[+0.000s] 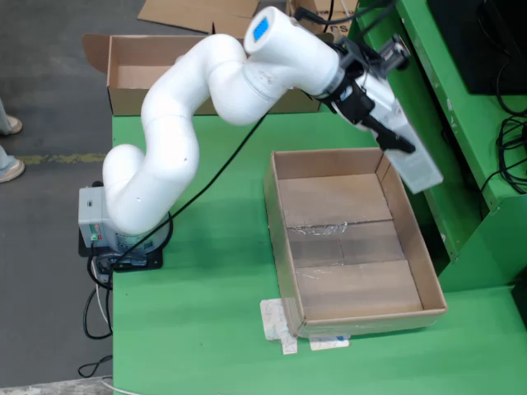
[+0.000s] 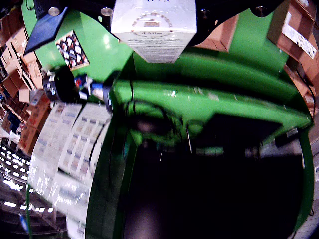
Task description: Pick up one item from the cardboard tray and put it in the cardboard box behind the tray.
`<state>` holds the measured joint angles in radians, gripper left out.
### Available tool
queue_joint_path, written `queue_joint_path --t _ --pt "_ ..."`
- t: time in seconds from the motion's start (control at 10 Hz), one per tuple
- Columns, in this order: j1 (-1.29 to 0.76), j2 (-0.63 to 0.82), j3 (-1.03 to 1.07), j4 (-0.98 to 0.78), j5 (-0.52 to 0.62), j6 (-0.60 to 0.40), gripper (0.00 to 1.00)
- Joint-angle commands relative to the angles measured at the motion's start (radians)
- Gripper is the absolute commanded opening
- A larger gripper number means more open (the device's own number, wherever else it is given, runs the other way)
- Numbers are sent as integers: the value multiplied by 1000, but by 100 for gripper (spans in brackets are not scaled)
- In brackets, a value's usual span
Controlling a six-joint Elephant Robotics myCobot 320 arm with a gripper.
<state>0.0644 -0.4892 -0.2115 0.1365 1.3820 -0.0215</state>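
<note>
White arm (image 1: 177,140) reaching right across green table (image 1: 206,329), wrist tilted down toward the right edge. Gripper (image 1: 394,136) clamped on a pale flat pack (image 1: 412,160), held in the air, hanging tilted over the tray's (image 1: 290,251) far right corner and the table's right edge. Pack not touching tray or table as far as fixed view shows. Tray interior bare cardboard with tape strips, white labels (image 1: 284,325) at its near left corner. Open box (image 1: 132,70) at upper left behind the table, well apart from pack. Wrist view: pack's (image 2: 153,30) white printed end fills top centre, green frame (image 2: 209,107) below, dark area under that; fingers not discernible here.
</note>
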Motion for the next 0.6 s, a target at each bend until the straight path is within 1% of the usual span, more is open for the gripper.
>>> queue_joint_path --t 0.0,0.1,0.2,0.5 --pt "113 -12 212 293 -324 -106 0" --pt "125 -21 212 328 -368 -126 0" --pt "101 -8 212 276 -299 -96 0" --pt "71 11 212 214 -216 -64 0"
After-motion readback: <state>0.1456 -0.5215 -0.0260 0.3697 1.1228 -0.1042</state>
